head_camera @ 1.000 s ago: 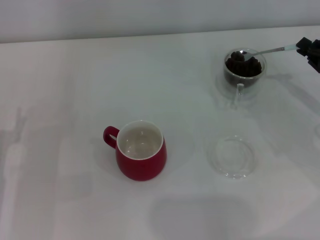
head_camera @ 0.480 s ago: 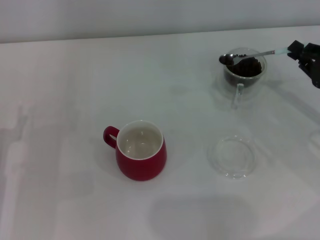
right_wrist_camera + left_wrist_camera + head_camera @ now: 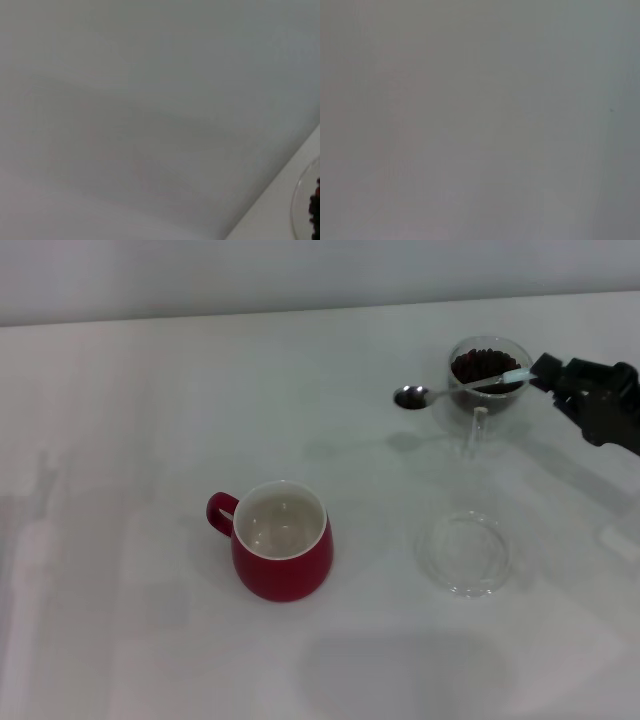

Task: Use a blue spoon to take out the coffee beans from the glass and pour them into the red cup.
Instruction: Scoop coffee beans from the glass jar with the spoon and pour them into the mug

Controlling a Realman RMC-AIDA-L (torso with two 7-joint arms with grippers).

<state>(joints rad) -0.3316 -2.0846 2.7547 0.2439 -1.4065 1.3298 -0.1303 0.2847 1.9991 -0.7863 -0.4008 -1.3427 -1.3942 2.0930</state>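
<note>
In the head view my right gripper [image 3: 548, 372] is shut on the pale blue handle of the blue spoon [image 3: 455, 388] at the right. The spoon's metal bowl hangs above the table to the left of the glass [image 3: 489, 378]; a dark load shows in it. The clear glass stands at the back right with dark coffee beans [image 3: 484, 365] inside; its rim shows at the edge of the right wrist view [image 3: 306, 205]. The red cup [image 3: 281, 540] stands at the centre left, handle to the left, white inside showing no beans. My left gripper is out of view.
A flat clear glass saucer [image 3: 464, 553] lies on the white table [image 3: 150, 420] in front of the glass, to the right of the red cup. A pale wall runs along the table's far edge.
The spoon has lifted out of the glass and moved left past its rim. My right gripper has come further into view, moving left and slightly down.
</note>
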